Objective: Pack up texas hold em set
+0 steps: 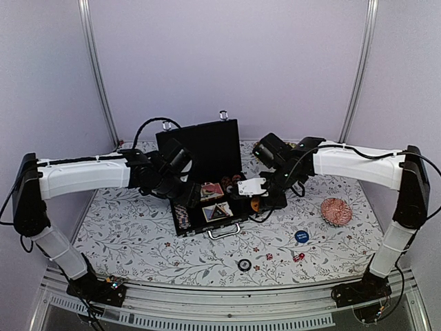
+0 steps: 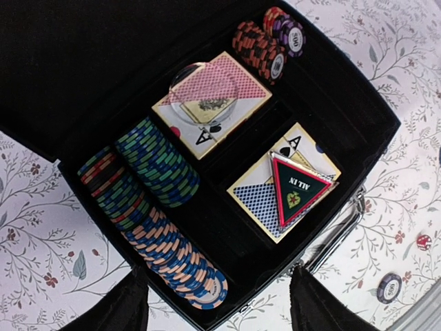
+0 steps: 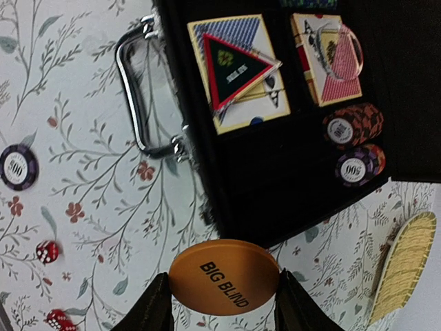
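The black rectangular briefcase [image 1: 207, 181] lies open at the middle of the floral tablecloth [image 1: 131, 238]. Its lid stands upright at the back and its metal handle [image 3: 138, 89] faces the arms. Inside, long chip rows [image 2: 151, 207] fill the left side. A red-backed card deck [image 2: 210, 103] and a blue-backed card deck [image 2: 282, 183] sit in the centre, the blue one under a triangular "ALL IN" marker [image 2: 298, 189]. Two short chip stacks [image 2: 265, 48] occupy the far right corner.

The right gripper [image 3: 224, 293] is clamped on an orange round disc [image 3: 224, 276] printed "BIG BLIND" — it hangs just outside the case's right front corner, over the cloth rather than over a compartment. The left gripper [image 2: 220, 314] has its fingers spread with nothing between them, and it hovers above the case's left front edge, near the chip rows.

On the cloth in front of the case lie a purple-and-white chip [image 3: 15, 167], small red dice [image 3: 47, 252] and a blue round disc [image 1: 301, 236]. A red patterned round dish [image 1: 337, 211] sits to the right, and a woven straw mat [image 3: 403, 265] lies behind and to the right of the case.
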Controlling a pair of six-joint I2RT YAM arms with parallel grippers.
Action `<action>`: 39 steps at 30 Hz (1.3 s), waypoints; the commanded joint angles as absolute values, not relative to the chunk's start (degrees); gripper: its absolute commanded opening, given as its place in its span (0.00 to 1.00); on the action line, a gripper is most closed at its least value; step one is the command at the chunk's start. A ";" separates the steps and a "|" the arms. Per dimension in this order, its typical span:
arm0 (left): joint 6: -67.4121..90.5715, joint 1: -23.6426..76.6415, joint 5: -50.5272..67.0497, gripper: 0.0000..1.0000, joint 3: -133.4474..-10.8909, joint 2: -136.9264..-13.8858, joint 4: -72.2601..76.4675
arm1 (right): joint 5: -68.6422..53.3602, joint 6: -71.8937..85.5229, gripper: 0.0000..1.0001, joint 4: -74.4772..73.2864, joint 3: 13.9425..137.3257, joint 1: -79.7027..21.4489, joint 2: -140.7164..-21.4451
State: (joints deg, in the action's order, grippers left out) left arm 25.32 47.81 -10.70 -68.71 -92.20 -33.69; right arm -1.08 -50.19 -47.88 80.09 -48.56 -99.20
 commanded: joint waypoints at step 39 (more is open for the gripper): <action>35.11 41.68 -15.47 0.72 -58.78 -74.32 -35.83 | -6.42 -41.57 0.56 -26.36 120.59 -48.00 -142.30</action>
